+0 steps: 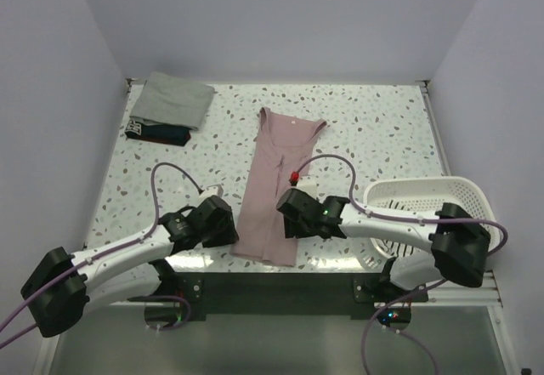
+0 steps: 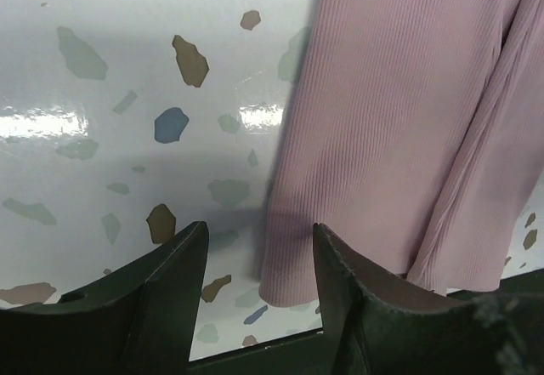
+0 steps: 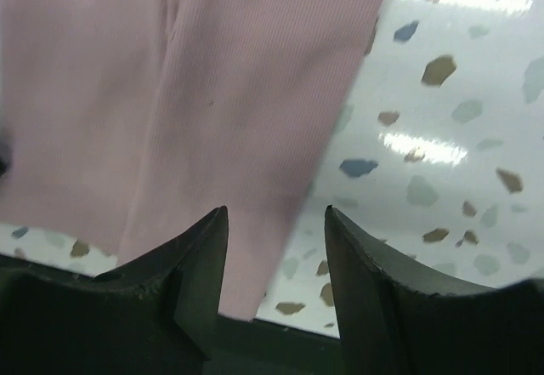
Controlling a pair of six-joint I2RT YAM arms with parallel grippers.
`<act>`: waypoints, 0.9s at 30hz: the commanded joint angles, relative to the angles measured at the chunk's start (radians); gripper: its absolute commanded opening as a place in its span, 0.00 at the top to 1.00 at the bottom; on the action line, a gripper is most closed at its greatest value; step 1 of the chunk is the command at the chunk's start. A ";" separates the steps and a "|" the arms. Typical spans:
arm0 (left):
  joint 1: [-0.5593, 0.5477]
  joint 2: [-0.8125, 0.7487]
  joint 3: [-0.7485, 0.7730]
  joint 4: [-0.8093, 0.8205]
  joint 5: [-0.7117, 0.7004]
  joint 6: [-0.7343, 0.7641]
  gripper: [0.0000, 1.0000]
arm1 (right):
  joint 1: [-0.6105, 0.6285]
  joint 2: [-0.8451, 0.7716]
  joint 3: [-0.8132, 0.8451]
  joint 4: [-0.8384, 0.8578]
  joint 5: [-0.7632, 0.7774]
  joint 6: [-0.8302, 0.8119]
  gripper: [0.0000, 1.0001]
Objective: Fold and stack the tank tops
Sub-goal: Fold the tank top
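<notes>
Pink tank top [image 1: 276,184] lies narrowed lengthwise on table [image 1: 382,128]. The left end effector [image 2: 259,247] and right end effector [image 3: 276,222], both apart, sit at its near hem corners. Next: pinch hem, fold far.

Overhead view, wrist views share pink top [image 2: 391,120]

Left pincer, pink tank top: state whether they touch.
Cannot tell. Left wrist view: open left pincer straddles a corner of the pink tank top; contact unclear.
</notes>
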 commanded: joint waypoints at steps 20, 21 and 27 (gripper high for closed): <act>0.004 0.000 -0.093 0.017 0.152 -0.006 0.60 | 0.285 -0.201 -0.284 0.116 -0.027 0.580 0.42; 0.004 0.001 -0.098 0.021 0.155 -0.004 0.63 | 0.290 -0.202 -0.289 0.127 -0.024 0.582 0.42; 0.001 0.004 -0.126 0.041 0.155 0.000 0.69 | 0.298 -0.126 -0.280 0.170 -0.032 0.589 0.47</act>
